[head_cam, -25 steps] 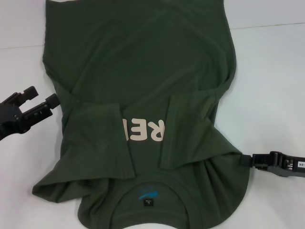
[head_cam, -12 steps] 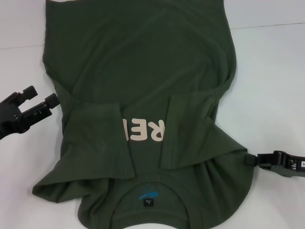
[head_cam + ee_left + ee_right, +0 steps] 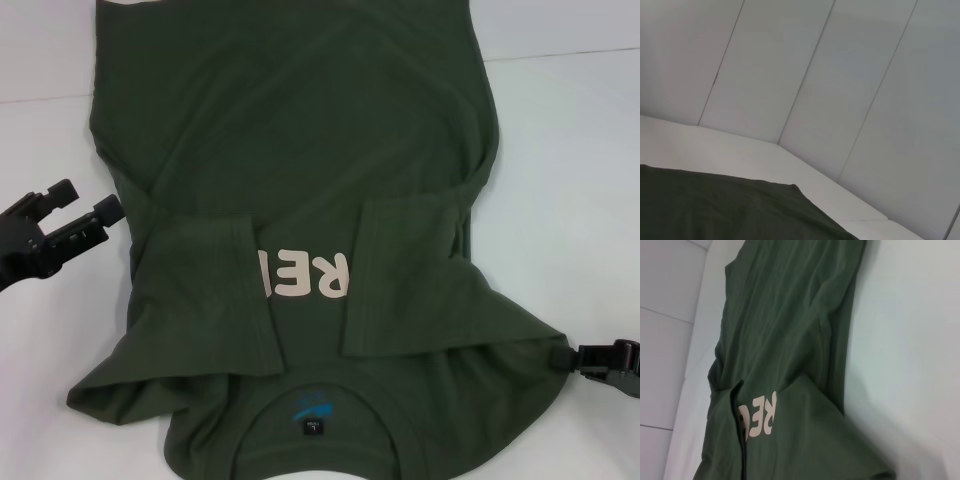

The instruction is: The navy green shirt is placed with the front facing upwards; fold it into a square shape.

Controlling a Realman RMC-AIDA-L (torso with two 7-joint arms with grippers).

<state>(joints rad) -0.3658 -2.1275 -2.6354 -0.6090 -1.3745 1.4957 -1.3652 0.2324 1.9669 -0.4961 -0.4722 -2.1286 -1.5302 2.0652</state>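
The navy green shirt [image 3: 290, 150] lies front up on the white table, collar nearest me, with both sleeves folded in over the chest. Only the pale letters "RE" [image 3: 305, 277] show between the sleeves. A blue neck print [image 3: 312, 407] sits inside the collar. My right gripper [image 3: 562, 356] is at the shirt's right shoulder edge, low over the table and shut on a corner of cloth that is stretched out to the right. My left gripper [image 3: 88, 202] hovers open just off the shirt's left side, holding nothing. The right wrist view shows the shirt [image 3: 790, 340] and its lettering [image 3: 760, 415].
The white table [image 3: 570, 150] extends on both sides of the shirt. The shirt's hem runs past the far edge of the head view. The left wrist view shows a shirt edge [image 3: 715, 210] against pale wall panels [image 3: 840, 75].
My right gripper has moved to the right, dragging the shirt's right shoulder cloth outward with it. The left gripper has stayed where it was.
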